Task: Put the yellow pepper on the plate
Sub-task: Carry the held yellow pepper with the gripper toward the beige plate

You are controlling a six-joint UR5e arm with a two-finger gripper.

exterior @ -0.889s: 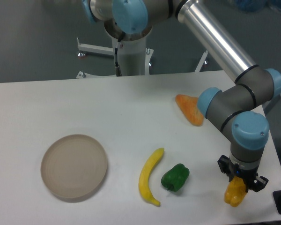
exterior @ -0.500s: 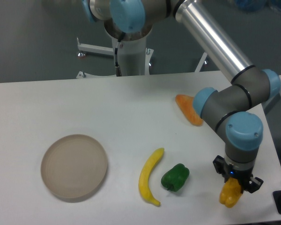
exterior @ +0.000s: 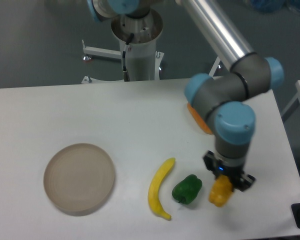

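Observation:
The yellow pepper (exterior: 220,192) is small, blocky and golden, and it hangs well above the table at the front right. My gripper (exterior: 223,183) is shut on its upper part, fingers pointing down. The pepper sits a short way right of a green pepper (exterior: 187,189). The plate (exterior: 79,177), round, flat and beige, lies far to the left near the front edge, with nothing on it.
A long curved yellow banana-shaped item (exterior: 160,188) lies between the plate and the green pepper. An orange wedge (exterior: 199,118) sits behind my arm, partly hidden by it. The arm's base column (exterior: 139,50) stands behind the table's back edge.
The gripper has carried the yellow pepper leftward, from near the table's right front corner to just beside the green pepper. The arm's elbow swung left with it.

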